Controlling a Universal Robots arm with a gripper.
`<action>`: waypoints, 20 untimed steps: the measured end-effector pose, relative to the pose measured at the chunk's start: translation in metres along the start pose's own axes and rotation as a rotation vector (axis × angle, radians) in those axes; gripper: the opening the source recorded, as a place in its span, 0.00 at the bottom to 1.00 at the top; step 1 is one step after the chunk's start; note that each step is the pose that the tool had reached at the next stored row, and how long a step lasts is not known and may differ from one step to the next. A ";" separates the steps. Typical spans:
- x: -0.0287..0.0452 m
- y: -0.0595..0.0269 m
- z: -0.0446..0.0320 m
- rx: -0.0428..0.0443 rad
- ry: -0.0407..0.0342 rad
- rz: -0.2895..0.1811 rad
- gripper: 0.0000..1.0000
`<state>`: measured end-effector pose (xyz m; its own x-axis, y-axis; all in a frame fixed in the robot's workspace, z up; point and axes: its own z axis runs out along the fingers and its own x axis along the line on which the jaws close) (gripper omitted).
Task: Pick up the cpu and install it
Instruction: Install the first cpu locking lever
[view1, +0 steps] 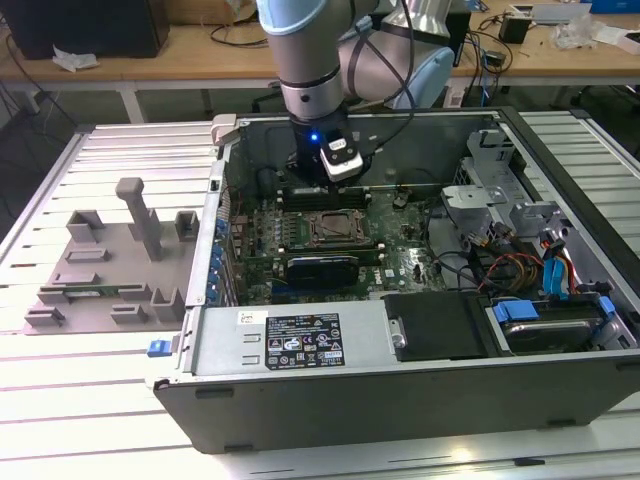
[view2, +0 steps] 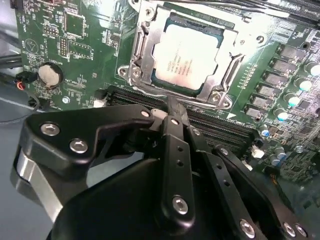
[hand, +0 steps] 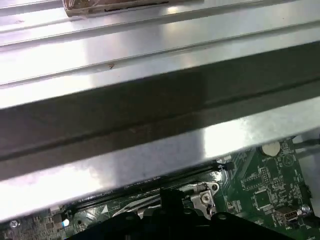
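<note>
1. Gripper: black linkage fingers drawn together to a narrow tip in the second wrist view, nothing held between them. Arm reaches down into the open computer case in the exterior view, wrist over the rear part of the board.

2. Cpu: silvery square chip with pale rim, lying flat inside the socket frame, just ahead of the closed fingertips and apart from them. Judged already seated, since it sits level and square within the frame, not carried.

3. Socket frame: metal bracket surrounding the chip on all sides, screws at its corners. It appears to locate the chip over the contacts; whether it is latched cannot be told.

4. Motherboard: green board beneath the tool, carrying a coin cell off to one side of the gripper and memory slots running directly under the fingertips.

5. Case wall: bare sheet-metal panel close behind the tool in the first wrist view.

6. Grey parts tray: outside the case, well apart from the gripper.
</note>
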<state>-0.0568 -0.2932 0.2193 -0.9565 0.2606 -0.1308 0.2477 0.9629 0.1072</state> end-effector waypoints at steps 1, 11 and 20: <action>-0.0001 0.0001 0.0000 0.0578 -0.0095 -0.009 0.11; -0.0104 -0.0049 0.0008 0.0993 0.0321 -0.013 0.11; -0.0158 -0.0218 0.0007 0.1033 0.0543 -0.065 0.11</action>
<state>-0.0470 -0.3183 0.2183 -0.9774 0.1957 -0.0803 0.1965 0.9805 -0.0022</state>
